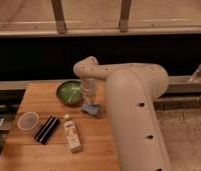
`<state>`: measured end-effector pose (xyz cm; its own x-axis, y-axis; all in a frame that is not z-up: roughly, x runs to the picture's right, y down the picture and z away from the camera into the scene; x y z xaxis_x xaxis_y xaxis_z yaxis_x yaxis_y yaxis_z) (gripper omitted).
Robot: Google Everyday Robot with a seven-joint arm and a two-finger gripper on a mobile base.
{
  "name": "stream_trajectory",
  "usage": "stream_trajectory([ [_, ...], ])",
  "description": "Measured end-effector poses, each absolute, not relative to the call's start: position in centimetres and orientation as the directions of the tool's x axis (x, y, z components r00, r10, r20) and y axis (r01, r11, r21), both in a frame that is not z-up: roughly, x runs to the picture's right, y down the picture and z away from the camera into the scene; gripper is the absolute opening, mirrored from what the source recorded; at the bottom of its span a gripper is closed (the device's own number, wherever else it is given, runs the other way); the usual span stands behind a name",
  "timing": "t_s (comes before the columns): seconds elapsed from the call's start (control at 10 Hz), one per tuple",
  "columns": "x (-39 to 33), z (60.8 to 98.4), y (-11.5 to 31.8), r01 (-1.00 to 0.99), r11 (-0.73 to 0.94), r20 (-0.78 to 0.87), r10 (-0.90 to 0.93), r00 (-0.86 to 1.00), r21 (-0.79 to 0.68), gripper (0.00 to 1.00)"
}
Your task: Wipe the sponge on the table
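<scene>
The blue sponge lies flat on the light-brown wooden table, just right of the green bowl. My gripper points straight down onto the sponge from above, at the end of the white arm that curves in from the right. The gripper's tips meet the sponge's top and cover part of it. The sponge rests against the tabletop.
A clear plastic cup stands at the table's left. A black rectangular bar lies beside it, and a white bottle lies near the middle front. The table's right edge runs under my arm. A dark ledge and railing sit behind.
</scene>
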<state>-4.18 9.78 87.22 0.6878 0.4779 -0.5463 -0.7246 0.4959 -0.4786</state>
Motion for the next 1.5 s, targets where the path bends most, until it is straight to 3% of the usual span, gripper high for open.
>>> stream_trajectory([
  [0.4,2.9,85.4,12.2,-0.804,0.442,-0.624,0.512,0.59,-0.398,0.0],
  [0.9,9.2,88.8,7.2,-0.873,0.35,-0.624,0.611,0.487,-0.339,0.0],
  [1.5,0.9,92.2,4.4,-0.801,0.406,-0.556,0.577,0.598,-0.44,0.0],
])
